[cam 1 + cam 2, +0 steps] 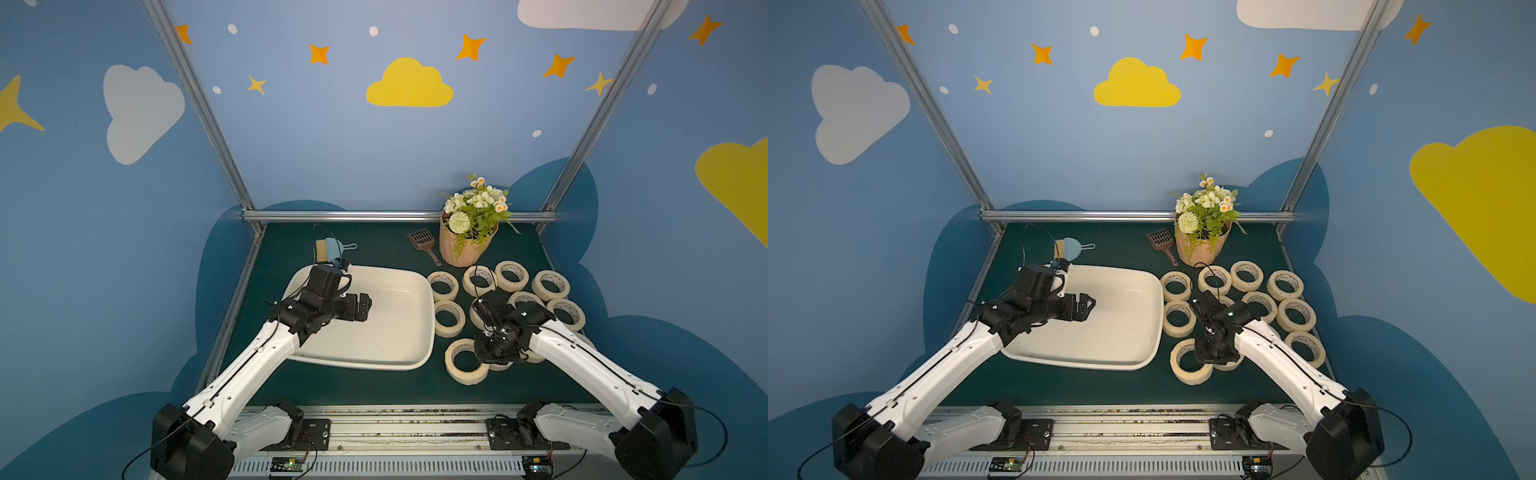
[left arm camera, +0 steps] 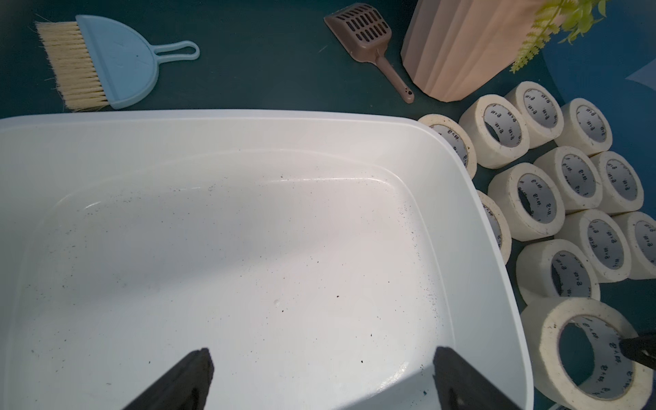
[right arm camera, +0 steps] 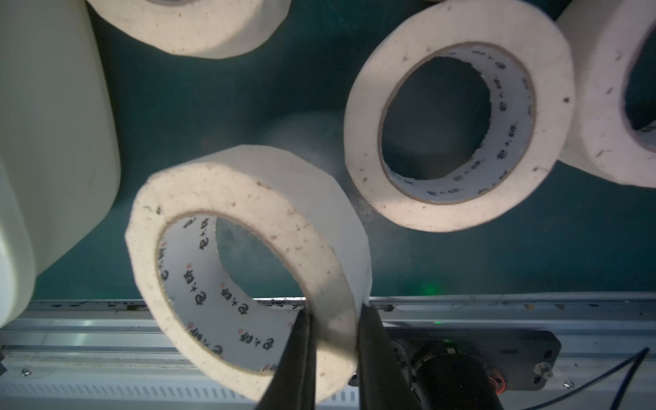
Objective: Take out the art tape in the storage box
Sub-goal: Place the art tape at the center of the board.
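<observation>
The cream-white storage box [image 1: 428, 316] [image 1: 1158, 316] sits left of centre on the green table, and its floor shows only dark specks. My left gripper [image 1: 365, 305] [image 2: 323, 358] hangs open over that floor with nothing between its fingers. Several art tape rolls [image 1: 432, 286] [image 2: 504, 191] lie flat on the table to the right of the box. My right gripper [image 1: 485, 360] [image 3: 335, 319] is shut on the wall of one roll [image 1: 457, 374] [image 3: 248, 184], tilted above the table near the box's front right corner.
A ribbed tan flower pot [image 1: 465, 249] stands behind the rolls, with a brown scoop [image 1: 424, 241] beside it. A blue dustpan with a brush [image 1: 332, 249] lies behind the box. A metal rail [image 1: 395, 424] runs along the table's front edge.
</observation>
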`<state>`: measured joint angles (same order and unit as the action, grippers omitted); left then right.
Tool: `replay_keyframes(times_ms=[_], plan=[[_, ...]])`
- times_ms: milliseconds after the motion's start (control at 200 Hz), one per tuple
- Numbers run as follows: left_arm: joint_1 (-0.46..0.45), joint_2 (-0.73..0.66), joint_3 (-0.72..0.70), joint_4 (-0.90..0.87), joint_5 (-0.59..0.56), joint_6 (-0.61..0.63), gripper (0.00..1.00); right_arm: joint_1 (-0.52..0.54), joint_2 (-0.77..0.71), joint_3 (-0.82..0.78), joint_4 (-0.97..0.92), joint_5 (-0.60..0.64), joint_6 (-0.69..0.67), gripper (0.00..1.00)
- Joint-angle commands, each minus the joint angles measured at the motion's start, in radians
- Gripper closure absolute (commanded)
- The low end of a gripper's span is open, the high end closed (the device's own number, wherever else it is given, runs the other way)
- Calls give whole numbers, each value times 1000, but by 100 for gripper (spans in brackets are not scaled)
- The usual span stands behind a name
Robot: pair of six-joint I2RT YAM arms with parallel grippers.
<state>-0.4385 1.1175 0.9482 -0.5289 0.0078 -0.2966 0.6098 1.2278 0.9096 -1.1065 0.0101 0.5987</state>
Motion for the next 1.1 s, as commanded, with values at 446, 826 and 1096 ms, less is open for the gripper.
replay_keyframes(times_ms=[446,826,1096], plan=[[90,-4,-128,178,33,42,0,-35,207,-36,283,-81,-36,72],[143,28,-162,258,43,129,0,-46,14,-24,166,35,-68,1],[254,163,-268,560,38,186,0,-296,-142,-72,285,131,-206,1]])
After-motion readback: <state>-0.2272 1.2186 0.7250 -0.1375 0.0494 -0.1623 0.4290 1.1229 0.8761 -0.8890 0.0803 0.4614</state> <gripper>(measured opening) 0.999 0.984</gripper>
